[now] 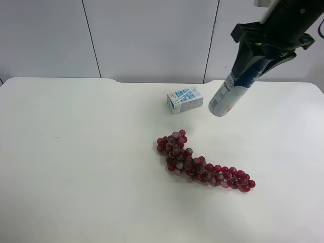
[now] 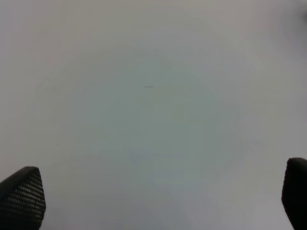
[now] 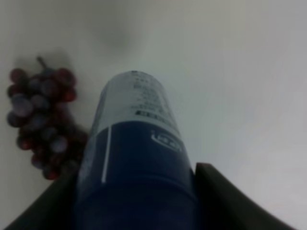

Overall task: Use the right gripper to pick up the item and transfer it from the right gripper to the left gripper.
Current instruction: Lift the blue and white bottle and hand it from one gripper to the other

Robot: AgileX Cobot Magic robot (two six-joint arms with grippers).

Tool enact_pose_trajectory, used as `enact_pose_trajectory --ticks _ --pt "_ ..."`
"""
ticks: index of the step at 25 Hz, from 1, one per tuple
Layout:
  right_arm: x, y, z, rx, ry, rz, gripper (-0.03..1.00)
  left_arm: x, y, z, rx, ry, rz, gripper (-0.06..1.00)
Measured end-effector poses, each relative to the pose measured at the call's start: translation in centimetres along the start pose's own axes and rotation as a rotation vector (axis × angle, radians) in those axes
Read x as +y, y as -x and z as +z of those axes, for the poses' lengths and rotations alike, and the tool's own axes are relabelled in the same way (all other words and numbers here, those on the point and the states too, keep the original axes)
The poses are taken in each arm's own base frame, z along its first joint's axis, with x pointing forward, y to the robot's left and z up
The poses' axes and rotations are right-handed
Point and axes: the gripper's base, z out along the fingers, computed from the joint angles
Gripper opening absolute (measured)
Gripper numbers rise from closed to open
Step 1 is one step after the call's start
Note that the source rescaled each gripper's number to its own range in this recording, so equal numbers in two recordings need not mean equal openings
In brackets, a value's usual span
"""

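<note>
One bottle (image 1: 226,96), one small carton (image 1: 185,99), one bunch of red grapes (image 1: 202,162) — three objects in all, over a single white table (image 1: 76,167). The individual grapes are too crowded to count. Grippers number two: the right gripper (image 1: 255,63) in the high view, the left gripper (image 2: 158,196) in its own wrist view only, showing two fingertips (image 2: 21,199). Three wall panels (image 1: 152,35) stand behind.

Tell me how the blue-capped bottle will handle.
The cylindrical blue-and-white bottle looks rigid, undented where gripped. Held only at its cap end by the black right end effector, it may pivot or slip. Laid sideways, its round body would probably roll.
</note>
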Motion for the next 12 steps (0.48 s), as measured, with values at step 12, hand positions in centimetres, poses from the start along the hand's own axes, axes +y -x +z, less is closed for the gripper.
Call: enact_pose_trajectory --ticks 12 --pt "9.8 -1.8 1.4 0.053 0.243 -0.279 0.01 -0.8 1.4 1.7 0.124 -0.097 0.121 1.00"
